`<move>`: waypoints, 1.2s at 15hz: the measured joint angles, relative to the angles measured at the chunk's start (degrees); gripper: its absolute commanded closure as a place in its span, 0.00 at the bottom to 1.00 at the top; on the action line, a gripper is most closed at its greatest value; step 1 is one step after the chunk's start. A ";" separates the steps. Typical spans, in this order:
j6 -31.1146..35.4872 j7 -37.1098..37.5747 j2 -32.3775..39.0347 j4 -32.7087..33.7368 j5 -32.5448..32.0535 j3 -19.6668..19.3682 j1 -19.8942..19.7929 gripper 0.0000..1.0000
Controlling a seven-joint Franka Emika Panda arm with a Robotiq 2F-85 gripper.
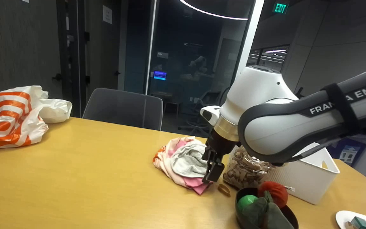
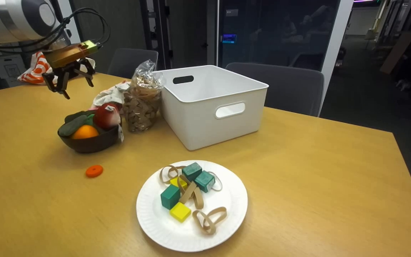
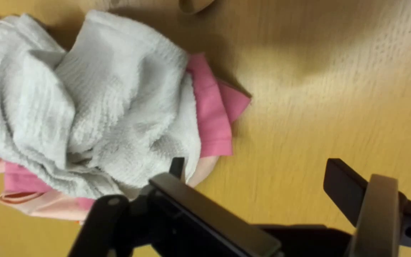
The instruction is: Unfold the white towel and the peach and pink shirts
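The white towel (image 3: 120, 89) lies crumpled on top of the pile, its folds loose and bunched. From beneath its edge sticks out the pink shirt (image 3: 212, 117), a corner of it pointing away from the heap. The peach shirt (image 3: 55, 205) shows along the outer side; its orange print appears in an exterior view, where the peach shirt (image 1: 164, 163) curls round the towel (image 1: 187, 160). My gripper (image 3: 257, 169) hangs above the pile's edge, jaws wide apart, one fingertip over the towel's border and the other over bare wood. Nothing is between them. Most of both shirts is hidden under the towel.
Beside the pile stand a clear bag of brown paper strips (image 2: 141, 107) and a white bin (image 2: 223, 125). A dark bowl (image 2: 91, 144) of toy produce sits close by, with a tan band (image 1: 224, 190) near it. Farther off are a paper plate (image 2: 234, 214) and a plastic bag (image 1: 11, 117).
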 measured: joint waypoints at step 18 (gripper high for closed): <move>5.92 11.58 18.74 19.70 -18.55 -5.95 1.00 0.42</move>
